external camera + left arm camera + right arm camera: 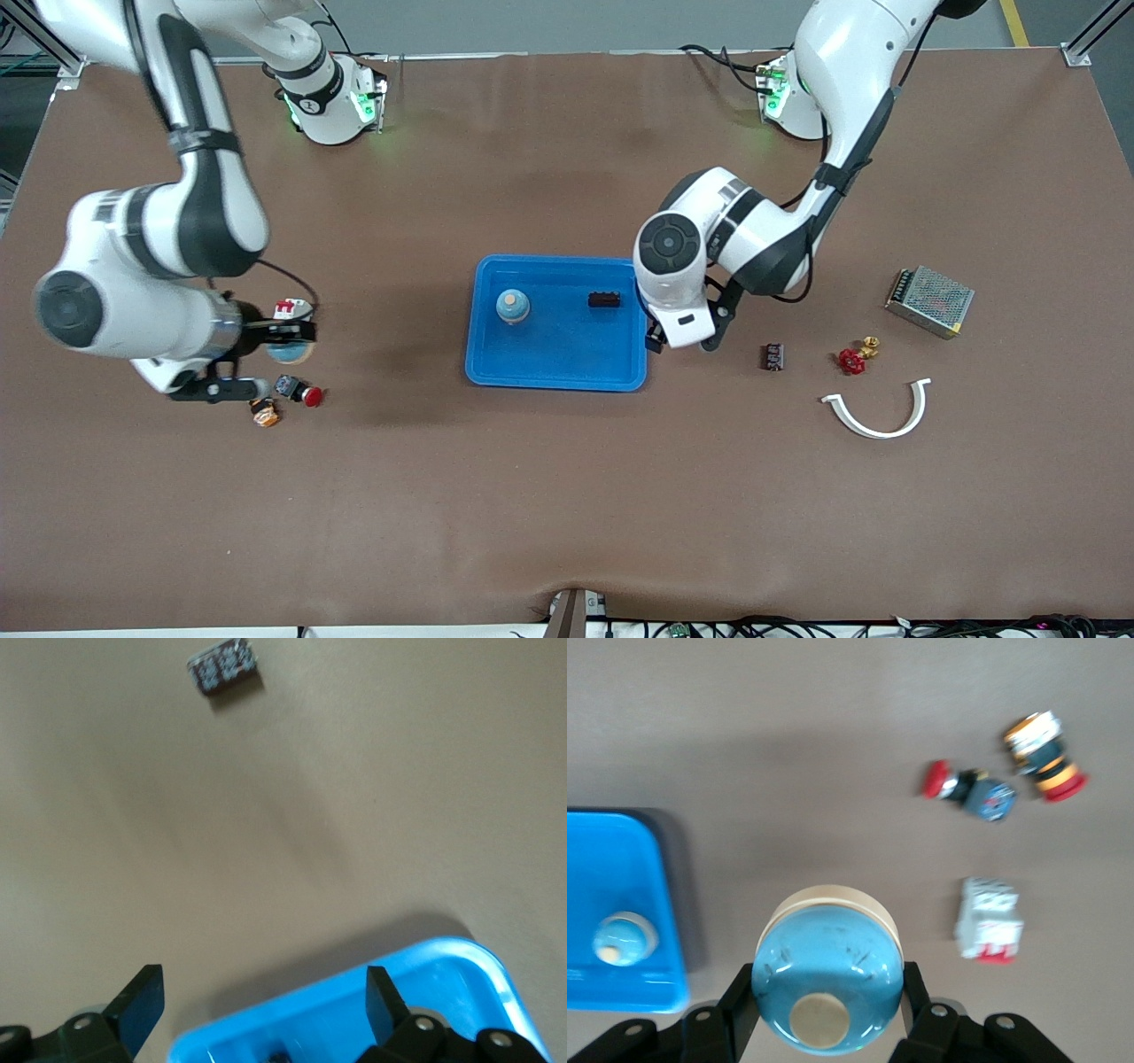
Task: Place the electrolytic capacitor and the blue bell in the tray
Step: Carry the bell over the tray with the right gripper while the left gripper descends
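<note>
Nearest the camera, an orange button is lying idle — well away from the tray, we are gripping the bell in the right gripper for carrying there; the left gripper, open, is hanging over the tray's rim.

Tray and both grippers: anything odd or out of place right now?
Nothing spilled or damaged. One oddity: the tray already holds a blue bell and a small black part, yet the right gripper is shut on another blue bell. The left gripper is open over the tray's edge.
</note>
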Tool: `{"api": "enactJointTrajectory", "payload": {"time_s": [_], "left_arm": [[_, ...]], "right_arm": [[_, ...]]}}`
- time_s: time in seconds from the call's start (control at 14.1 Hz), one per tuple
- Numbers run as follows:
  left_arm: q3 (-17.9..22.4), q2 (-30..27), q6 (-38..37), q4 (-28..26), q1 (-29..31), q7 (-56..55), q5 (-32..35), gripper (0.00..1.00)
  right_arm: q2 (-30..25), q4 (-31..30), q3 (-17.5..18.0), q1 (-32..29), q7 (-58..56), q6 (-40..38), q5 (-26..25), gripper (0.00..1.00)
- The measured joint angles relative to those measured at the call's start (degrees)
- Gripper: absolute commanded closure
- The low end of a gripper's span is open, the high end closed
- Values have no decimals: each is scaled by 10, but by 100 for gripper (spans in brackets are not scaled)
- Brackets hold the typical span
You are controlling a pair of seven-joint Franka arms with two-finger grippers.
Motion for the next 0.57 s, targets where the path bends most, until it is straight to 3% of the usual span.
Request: {"api": "enactJointTrajectory", "payload": {"time_s": [0.36,0.57], "left_arm": [[1,12,1,-5,53,197,-1,0],[3,34,47,-6,75,270,-1,0]], "right_arm": [[3,-2,0,94,168,52,1,68],[12,-6,0,137,233,88,1,68]]}}
